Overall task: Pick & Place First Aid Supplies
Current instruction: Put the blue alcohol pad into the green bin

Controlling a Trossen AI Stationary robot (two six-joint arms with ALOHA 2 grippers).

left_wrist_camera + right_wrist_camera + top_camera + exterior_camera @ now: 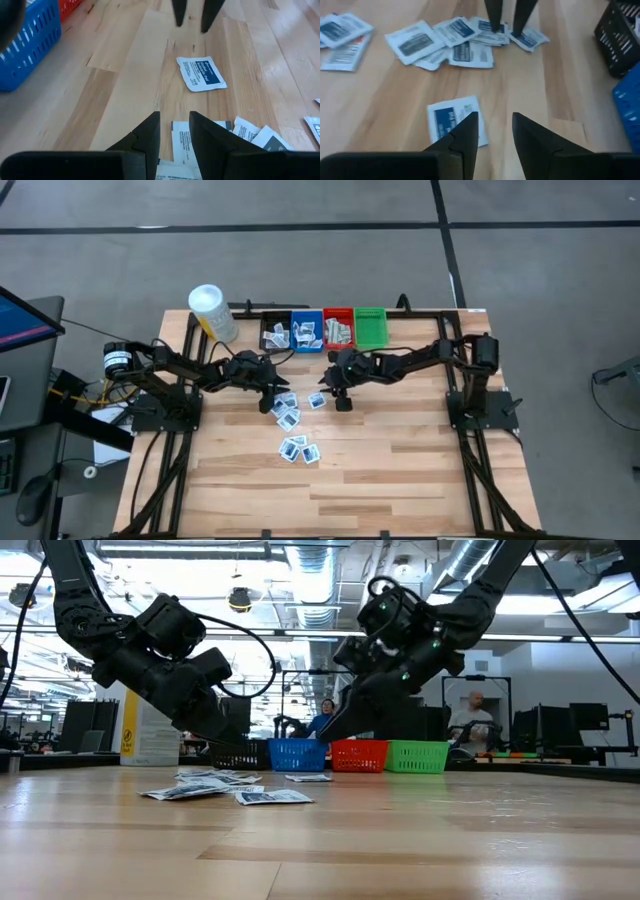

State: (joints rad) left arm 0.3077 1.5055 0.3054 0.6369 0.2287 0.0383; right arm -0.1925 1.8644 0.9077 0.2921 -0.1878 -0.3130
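Both arms reach inward, low over the counter (400,480). The left claw (272,402) and right claw (343,402) hang parted, empty, flanking scattered packets (290,415).

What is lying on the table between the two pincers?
One white packet with a blue label lies on bare wood between the left pincer and the right pincer. The left wrist view shows this best.

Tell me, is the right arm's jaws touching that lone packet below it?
No. The right wrist view shows the right gripper open above the packet, one fingertip overlapping it.
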